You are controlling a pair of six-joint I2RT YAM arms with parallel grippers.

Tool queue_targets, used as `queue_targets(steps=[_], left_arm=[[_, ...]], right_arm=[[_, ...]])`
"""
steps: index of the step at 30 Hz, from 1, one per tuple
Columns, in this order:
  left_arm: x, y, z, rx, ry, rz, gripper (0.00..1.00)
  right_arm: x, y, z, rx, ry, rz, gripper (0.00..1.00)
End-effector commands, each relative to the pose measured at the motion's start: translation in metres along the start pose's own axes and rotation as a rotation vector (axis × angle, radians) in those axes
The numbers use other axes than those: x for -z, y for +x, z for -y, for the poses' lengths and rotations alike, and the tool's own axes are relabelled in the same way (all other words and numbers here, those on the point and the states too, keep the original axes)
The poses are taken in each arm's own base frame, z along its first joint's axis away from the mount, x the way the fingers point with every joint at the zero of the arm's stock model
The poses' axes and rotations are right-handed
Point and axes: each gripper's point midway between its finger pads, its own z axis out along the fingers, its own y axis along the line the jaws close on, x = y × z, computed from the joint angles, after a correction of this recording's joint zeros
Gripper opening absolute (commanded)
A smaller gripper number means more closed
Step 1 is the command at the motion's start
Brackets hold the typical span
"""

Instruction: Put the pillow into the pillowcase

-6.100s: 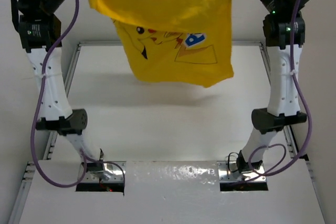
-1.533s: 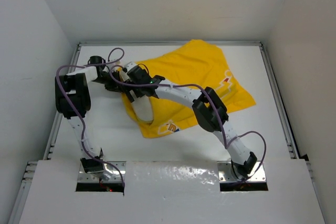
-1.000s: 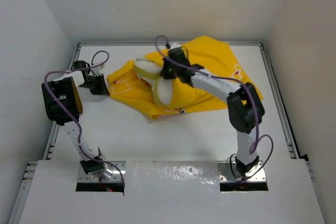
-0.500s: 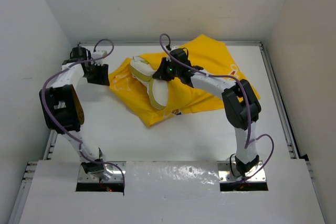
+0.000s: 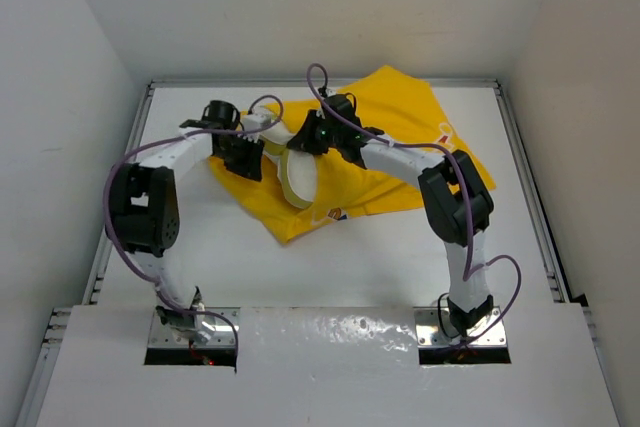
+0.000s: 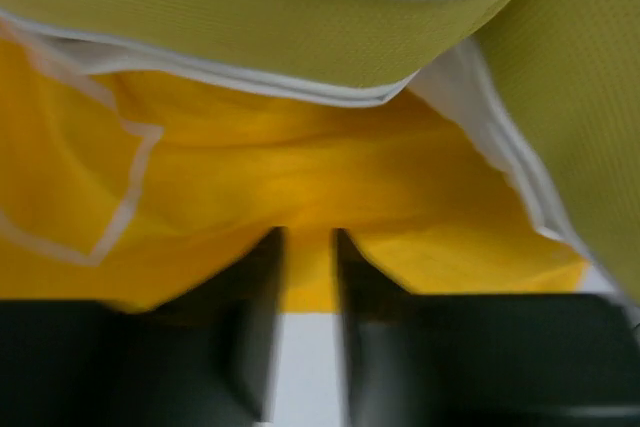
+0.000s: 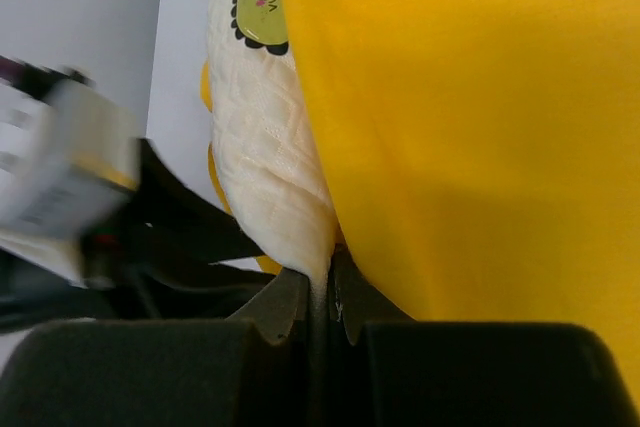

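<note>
Top external, left gripper (image 5: 242, 154): has swung in from the upper left to the pillowcase (image 5: 400, 152) edge, just beside the pillow (image 5: 297, 175). Jaws narrowly apart with yellow cloth at their tips; whether they grip it, I cannot tell.
Pillow place: centre of frame, partly inside the pillowcase, one end sticking out.
Right arm: right gripper (image 5: 308, 137) still clamped on the pillow's cream edge.
Meaning: likely readying to open the case mouth.
Writing: cartoon-face emblem (image 7: 260, 12) on the pillow; small blue-orange print (image 5: 335, 214), unreadable.

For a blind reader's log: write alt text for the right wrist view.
The right hand pinches the lower edge of the cream pillow. The yellow pillowcase fills the right side of the frame, and the blurred left arm sits at the left.
</note>
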Motion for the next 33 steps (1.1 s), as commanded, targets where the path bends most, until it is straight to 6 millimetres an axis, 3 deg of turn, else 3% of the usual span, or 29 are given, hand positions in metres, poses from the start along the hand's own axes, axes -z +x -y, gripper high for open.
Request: queue_targets(steps=[1, 2, 3, 4, 6, 11, 16, 17, 18, 19, 20, 22, 25, 28, 29, 30, 31, 32, 33], left_arm=[[-0.018, -0.012, -0.014, 0.009, -0.128, 0.045, 0.34], [-0.022, -0.025, -0.021, -0.002, -0.16, 0.105, 0.42], [-0.027, -0.021, -0.024, 0.025, -0.181, 0.115, 0.55], [-0.028, -0.034, -0.035, 0.02, -0.231, 0.17, 0.6], [-0.038, -0.034, -0.045, 0.046, -0.268, 0.187, 0.73], [-0.061, -0.046, -0.062, 0.033, -0.387, 0.193, 0.85], [-0.084, -0.048, -0.08, 0.009, -0.479, 0.144, 0.85], [-0.083, -0.058, -0.082, 0.008, -0.486, 0.159, 0.85], [-0.09, -0.052, -0.084, 0.01, -0.486, 0.125, 0.83], [-0.09, -0.06, -0.087, 0.01, -0.49, 0.135, 0.73], [-0.096, -0.056, -0.089, 0.012, -0.489, 0.116, 0.53], [-0.097, -0.056, -0.094, 0.028, -0.49, 0.099, 0.0], [-0.093, -0.049, -0.099, 0.067, -0.448, 0.104, 0.0], [-0.061, -0.054, -0.103, 0.136, -0.329, 0.163, 0.0], [-0.036, -0.066, -0.101, 0.127, -0.309, 0.219, 0.0], [-0.017, -0.065, -0.108, 0.152, -0.27, 0.249, 0.0], [-0.007, -0.064, -0.103, 0.146, -0.246, 0.261, 0.0], [0.019, -0.063, -0.102, 0.117, -0.225, 0.277, 0.0], [0.028, -0.063, -0.096, 0.087, -0.213, 0.271, 0.0]], right_arm=[[0.0, -0.04, -0.031, -0.038, -0.093, 0.12, 0.0], [-0.001, -0.04, -0.031, -0.04, -0.095, 0.12, 0.0], [-0.002, -0.039, -0.031, -0.046, -0.096, 0.119, 0.0], [-0.002, -0.039, -0.033, -0.046, -0.105, 0.118, 0.0], [0.0, -0.038, -0.036, -0.048, -0.112, 0.117, 0.0], [0.001, -0.028, -0.042, -0.039, -0.134, 0.104, 0.0], [-0.002, -0.012, -0.053, -0.024, -0.166, 0.07, 0.0], [-0.002, -0.01, -0.054, -0.022, -0.167, 0.067, 0.0], [-0.002, -0.008, -0.054, -0.022, -0.168, 0.064, 0.0], [-0.002, -0.004, -0.051, -0.023, -0.163, 0.056, 0.0], [-0.001, -0.002, -0.051, -0.027, -0.164, 0.05, 0.0], [0.002, -0.001, -0.046, -0.025, -0.15, 0.055, 0.0], [0.007, -0.008, -0.032, -0.015, -0.103, 0.065, 0.0], [0.013, -0.024, -0.008, 0.032, 0.005, 0.089, 0.0], [0.015, -0.031, 0.001, 0.092, 0.055, 0.1, 0.0], [0.019, -0.03, 0.023, 0.121, 0.166, 0.08, 0.0], [0.021, -0.051, 0.013, 0.171, 0.178, 0.11, 0.0], [0.021, -0.045, 0.034, 0.265, 0.265, 0.052, 0.0], [0.02, -0.048, 0.039, 0.306, 0.302, 0.04, 0.0]])
